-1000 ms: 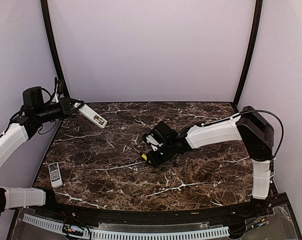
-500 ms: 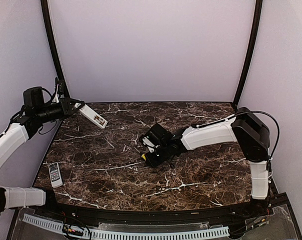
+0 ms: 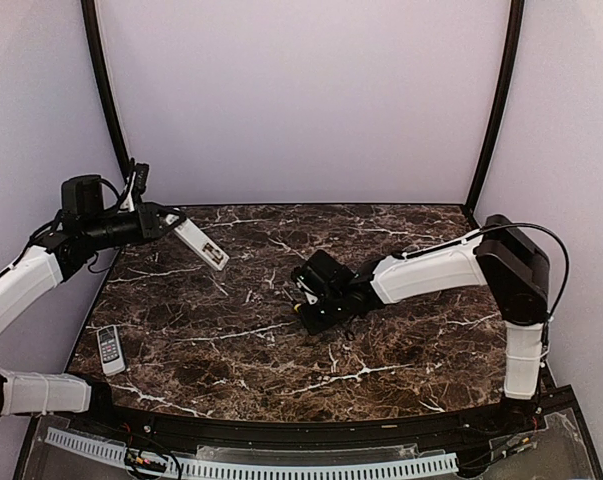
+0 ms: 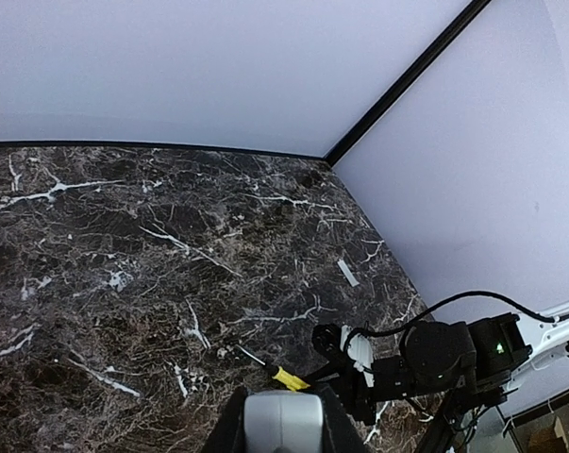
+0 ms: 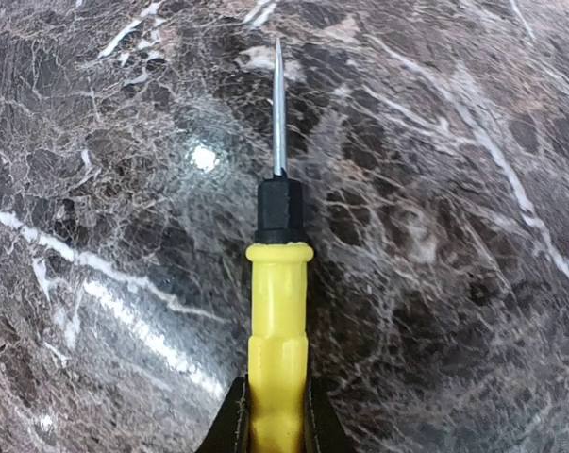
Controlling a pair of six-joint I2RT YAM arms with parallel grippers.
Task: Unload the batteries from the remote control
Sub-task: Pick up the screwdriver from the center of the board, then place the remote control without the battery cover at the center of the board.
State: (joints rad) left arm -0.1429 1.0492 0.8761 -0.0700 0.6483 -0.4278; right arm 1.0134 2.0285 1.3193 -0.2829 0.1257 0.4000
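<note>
Early stage: no batteries in sight, presumably inside remote control [image 3: 203, 245]. Left gripper [image 3: 169, 222] clamped on remote control's end, holding it tilted above table [image 3: 401, 350] at left rear. Right gripper [image 5: 270, 420] pinches screwdriver [image 5: 277, 311] handle, low at table centre — unloading all ahead.
</note>
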